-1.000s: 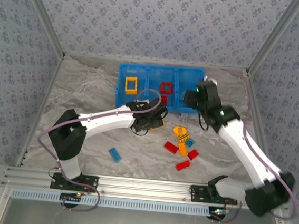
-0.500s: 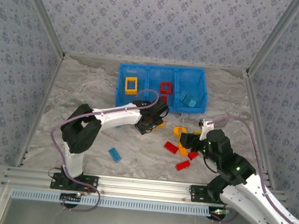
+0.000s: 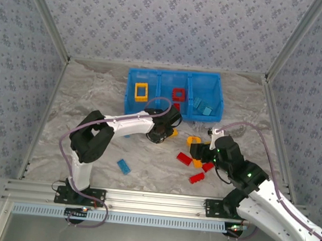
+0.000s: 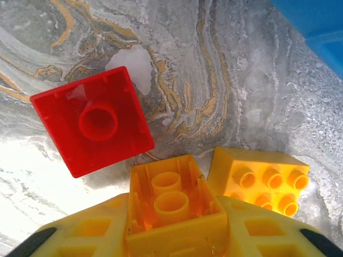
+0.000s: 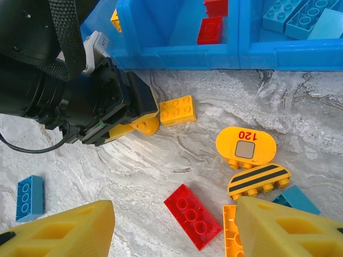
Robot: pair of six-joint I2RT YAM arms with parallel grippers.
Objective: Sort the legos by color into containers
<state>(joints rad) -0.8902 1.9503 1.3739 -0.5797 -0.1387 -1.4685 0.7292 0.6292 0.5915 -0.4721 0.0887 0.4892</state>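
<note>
Left gripper (image 4: 171, 241) pinches a glossy yellow brick (image 4: 171, 206) (hollow tubes showing)

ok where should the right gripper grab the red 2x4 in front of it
From straight above, pinch the red 2x4 across its narrow width, closing on the two long side walls. It lies flat, studs down, so the sides are the grip. Favour the end away from the orange brick beside it.

The top camera looks down from high behind on the whole table (image 3: 84, 90). The left wrist camera points straight down, very close. The right wrist camera sits higher, facing the blue bin (image 5: 182, 56), and both catch one yellow studded brick (image 4: 260, 179).
</note>
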